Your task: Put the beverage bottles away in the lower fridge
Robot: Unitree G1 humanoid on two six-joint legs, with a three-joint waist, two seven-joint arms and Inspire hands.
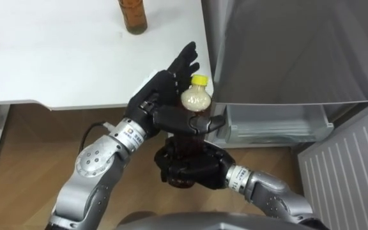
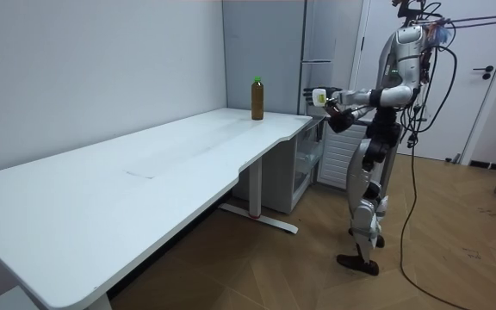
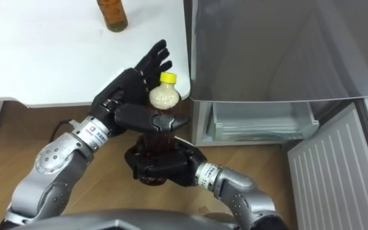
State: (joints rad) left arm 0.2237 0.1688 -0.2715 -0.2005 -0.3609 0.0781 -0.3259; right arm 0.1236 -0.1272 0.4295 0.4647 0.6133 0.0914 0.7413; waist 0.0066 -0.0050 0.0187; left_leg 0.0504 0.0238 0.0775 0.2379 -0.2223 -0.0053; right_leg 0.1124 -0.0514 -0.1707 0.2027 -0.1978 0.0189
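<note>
An amber bottle (image 1: 133,14) is seen by the white desk's (image 1: 56,57) right edge. Beyond that edge, a dark yellow-capped plastic bottle (image 1: 197,97) is held upright. The open left hand's (image 1: 161,92) thumb passes in front of it, fingers straight behind, and its base is clasped by the right hand (image 1: 187,167).

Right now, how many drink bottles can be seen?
2. One yellow-capped bottle is held by the right hand; one brown bottle stands on the white table. Others may be hidden.
</note>
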